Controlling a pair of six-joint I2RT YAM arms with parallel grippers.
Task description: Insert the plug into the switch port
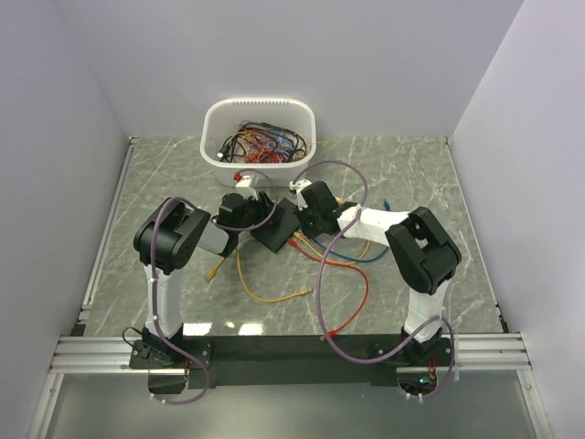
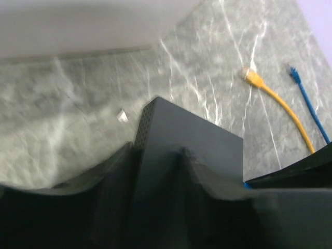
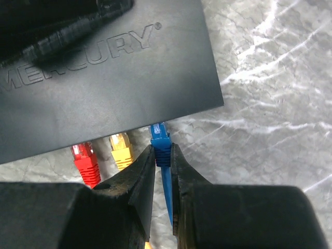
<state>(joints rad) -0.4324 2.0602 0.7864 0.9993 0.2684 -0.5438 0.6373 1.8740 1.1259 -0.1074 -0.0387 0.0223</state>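
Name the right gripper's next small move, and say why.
Probably open and let go of the blue plug at the switch. The right gripper pinches it with its tip just at the switch's edge, beside the red plug and yellow plug, while the left gripper opens at the switch's corner.

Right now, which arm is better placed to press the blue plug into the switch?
Right. The right gripper pinches the blue plug at the switch edge, beside the yellow plug and red plug; the left gripper is opening at the switch's corner.

Yellow plug [image 3: 121,151], red plug [image 3: 84,160] crowd blue plug [image 3: 160,139].
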